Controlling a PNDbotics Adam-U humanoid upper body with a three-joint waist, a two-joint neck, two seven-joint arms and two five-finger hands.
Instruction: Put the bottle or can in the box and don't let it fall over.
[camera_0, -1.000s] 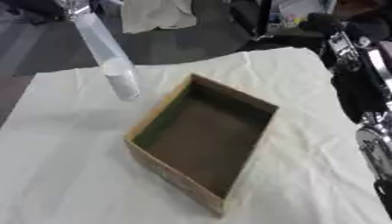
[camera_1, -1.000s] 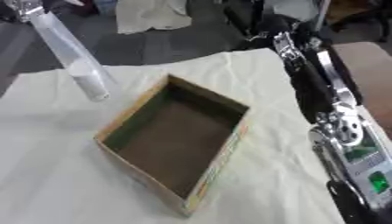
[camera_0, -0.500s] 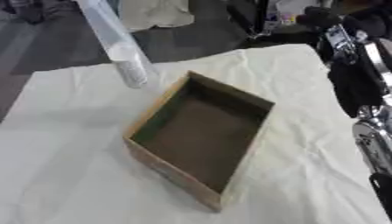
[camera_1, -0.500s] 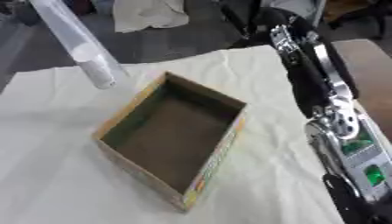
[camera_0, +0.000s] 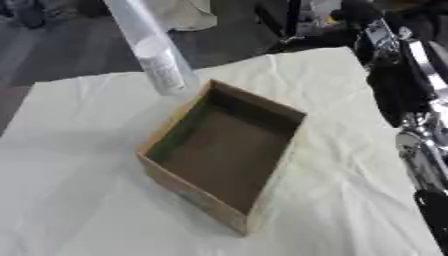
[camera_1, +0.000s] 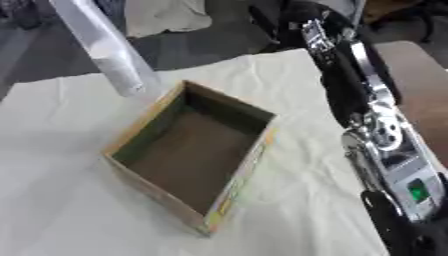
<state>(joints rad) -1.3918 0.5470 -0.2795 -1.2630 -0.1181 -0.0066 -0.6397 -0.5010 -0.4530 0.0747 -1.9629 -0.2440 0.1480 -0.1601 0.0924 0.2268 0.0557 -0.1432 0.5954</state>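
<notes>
Wrinkled cream cloth; open rectangular cardboard box; pale cylindrical bottle blurred above corner; chrome gripper at right.

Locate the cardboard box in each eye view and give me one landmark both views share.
Left eye view: the cardboard box sits at the picture's middle, open and empty, on the cream cloth.
Right eye view: the same box lies left of the middle, lower.
Shared landmark: the pale bottle hanging tilted just beyond the box's far left corner; a chrome hand shows at the right in both views.
</notes>
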